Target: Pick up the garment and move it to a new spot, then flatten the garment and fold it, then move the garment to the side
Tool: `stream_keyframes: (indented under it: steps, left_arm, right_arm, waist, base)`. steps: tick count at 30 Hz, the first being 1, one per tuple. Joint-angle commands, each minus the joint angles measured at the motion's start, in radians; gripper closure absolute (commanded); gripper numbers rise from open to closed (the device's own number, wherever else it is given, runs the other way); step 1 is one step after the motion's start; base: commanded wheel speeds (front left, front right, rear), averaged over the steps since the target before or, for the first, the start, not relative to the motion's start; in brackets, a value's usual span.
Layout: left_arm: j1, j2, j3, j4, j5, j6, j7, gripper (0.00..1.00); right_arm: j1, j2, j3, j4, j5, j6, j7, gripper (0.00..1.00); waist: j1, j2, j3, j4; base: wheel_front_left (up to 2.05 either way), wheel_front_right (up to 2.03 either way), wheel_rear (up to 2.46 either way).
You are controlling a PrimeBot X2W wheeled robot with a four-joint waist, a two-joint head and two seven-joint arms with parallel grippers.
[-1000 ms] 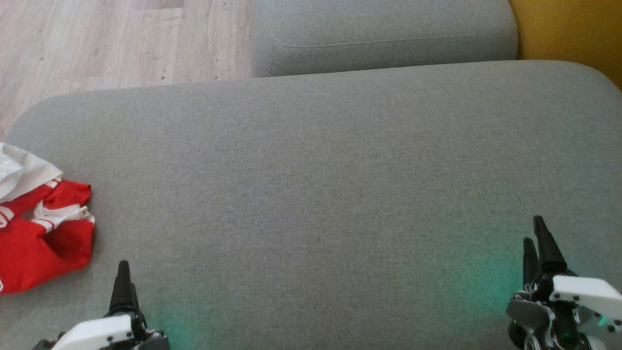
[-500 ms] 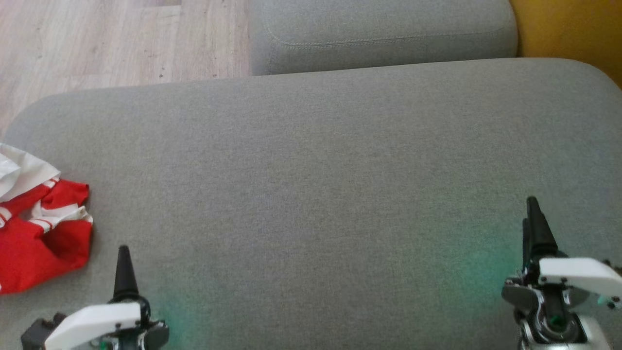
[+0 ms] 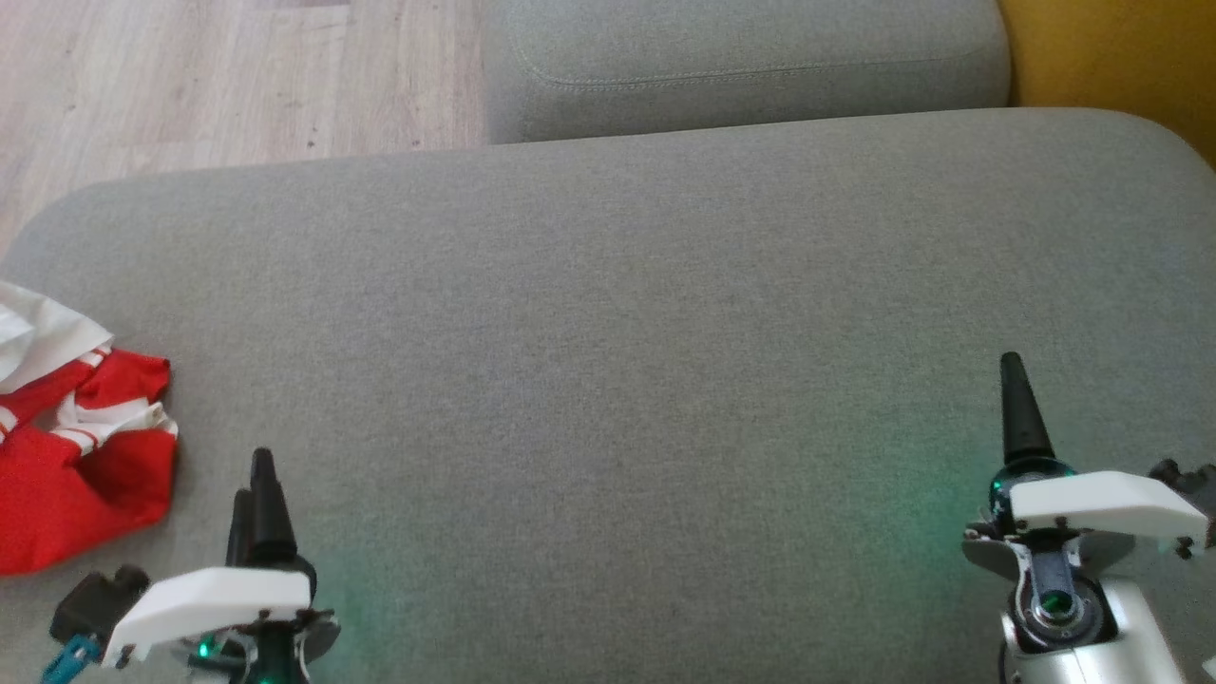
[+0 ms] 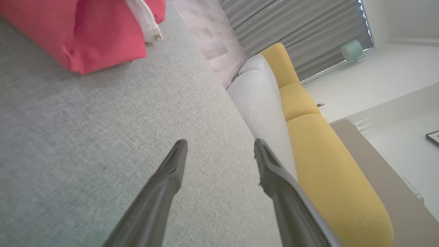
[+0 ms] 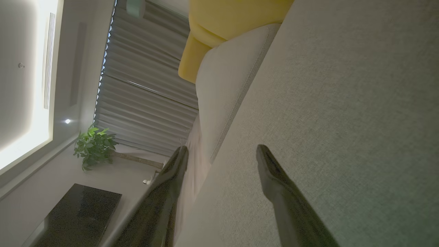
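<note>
Garment [image 3: 81,480] untouched, left gripper [image 4: 220,145], right gripper [image 5: 222,150] splayed

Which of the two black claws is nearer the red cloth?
The left gripper, just beside the red garment; the right gripper is far across the grey cushion.

- Head view: soft, even daylight over the grey cushion [image 3: 608,313], no hard shadows, slight grain.
- A green glow stains the cushion at 7 o'clock by the left gripper [image 3: 250,475] and at 4 o'clock by the right gripper [image 3: 1015,380].
- Left wrist view: the brightest, with the white wall [image 4: 394,68] at 2 o'clock nearly washed out and the near fingers [image 4: 164,185] blurred.
- Right wrist view: dim, with a ceiling light strip [image 5: 20,103] at 9 o'clock blown out and the fingers [image 5: 284,192] dark and soft.
</note>
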Motion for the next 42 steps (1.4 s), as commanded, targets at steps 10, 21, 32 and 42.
stream_keyframes:
  steps: [10,21,32,42]
  left_arm:
    - [-0.071,0.024,-0.011,-0.014,0.172,0.001,-0.035,0.00]
    - [-0.090,0.031,-0.046,-0.003,0.327,0.003,-0.068,0.00]
    - [-0.090,0.038,-0.068,0.019,0.467,0.019,-0.100,0.00]
    - [-0.099,0.049,-0.101,0.052,0.588,0.030,-0.127,0.00]
  right_arm:
    - [-0.076,-0.024,0.040,-0.011,-0.150,0.003,-0.037,0.00]
    - [-0.102,-0.012,0.069,0.001,-0.309,0.004,-0.069,0.00]
    - [-0.122,-0.010,0.088,0.050,-0.492,0.005,-0.102,0.00]
    - [-0.138,-0.009,0.097,0.094,-0.635,0.005,-0.128,0.00]
  waist:
    - [0.0000,0.0000,0.002,0.000]
    - [0.0000,0.0000,0.005,-0.004]
    - [0.0000,0.0000,0.004,-0.008]
    - [0.0000,0.0000,0.001,-0.009]
  base:
    - [0.00,0.00,0.00]
    - [0.00,0.00,0.00]
    - [0.00,0.00,0.00]
    - [0.00,0.00,0.00]
